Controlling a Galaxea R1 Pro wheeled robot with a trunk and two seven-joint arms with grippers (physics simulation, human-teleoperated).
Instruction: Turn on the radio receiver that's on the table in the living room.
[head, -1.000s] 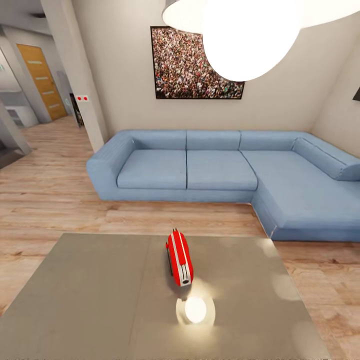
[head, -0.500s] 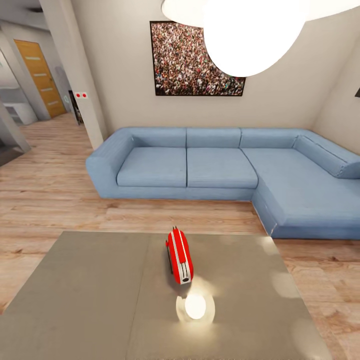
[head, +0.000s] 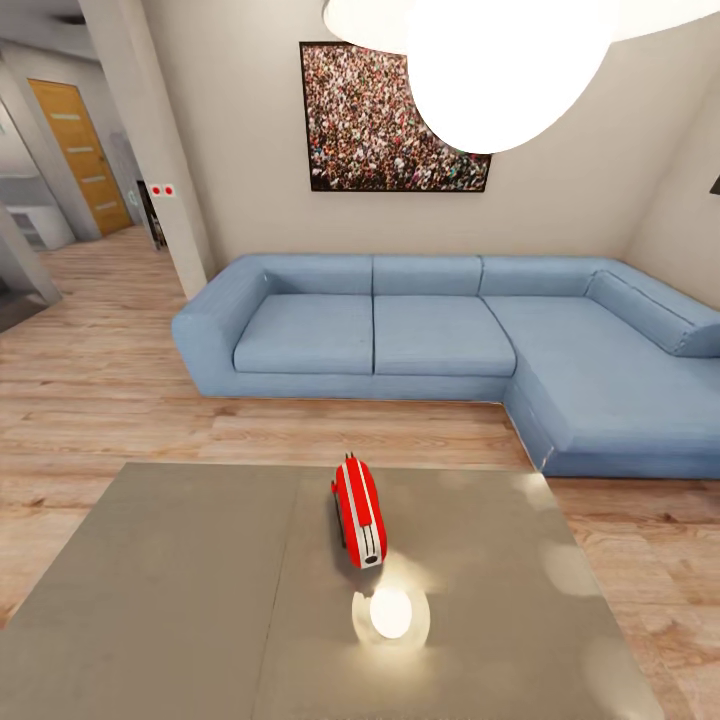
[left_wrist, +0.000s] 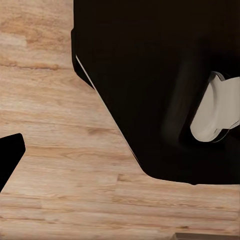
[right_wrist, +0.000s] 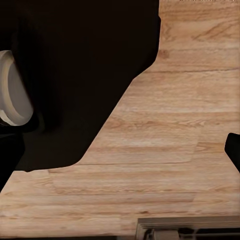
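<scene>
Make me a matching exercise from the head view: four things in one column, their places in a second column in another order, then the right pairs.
Things:
1. radio receiver
2. sofa
3. crowd photo
4. orange door

Places:
A. far down the hallway at the left
B. on the wall above the sofa
C. standing on the table, just right of its seam
D. on the wood floor beyond the table, against the wall

Pairs: 1-C, 2-D, 3-B, 4-A
</scene>
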